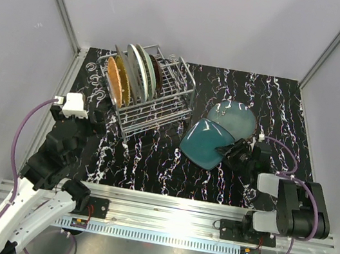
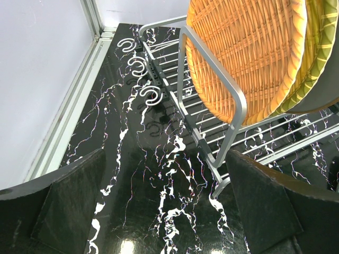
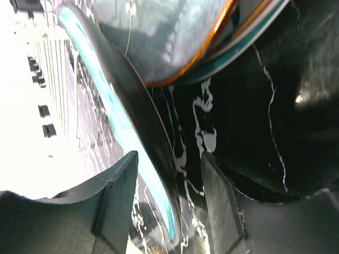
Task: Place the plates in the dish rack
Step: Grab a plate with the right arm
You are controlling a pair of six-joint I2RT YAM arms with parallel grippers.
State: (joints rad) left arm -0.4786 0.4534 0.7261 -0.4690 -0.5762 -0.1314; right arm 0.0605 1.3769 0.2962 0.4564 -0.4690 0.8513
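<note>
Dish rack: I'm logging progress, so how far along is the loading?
Done: about six plates stand in the rack, orange one at its left end. In hand: the right fingers straddle the rim of the teal plate, not yet clamped. Remaining: that plate and the pale one beside it.

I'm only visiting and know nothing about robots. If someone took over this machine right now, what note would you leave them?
Left gripper: open, empty, beside the left end of the dish rack.
Right gripper: open, one finger on each side of the dark teal plate rim, not visibly clamped.
Done: about six plates stand in the rack, the orange woven plate at its left end.
Left: the dark teal plate and the pale blue-green plate, both on the table to the right of the rack.
</note>
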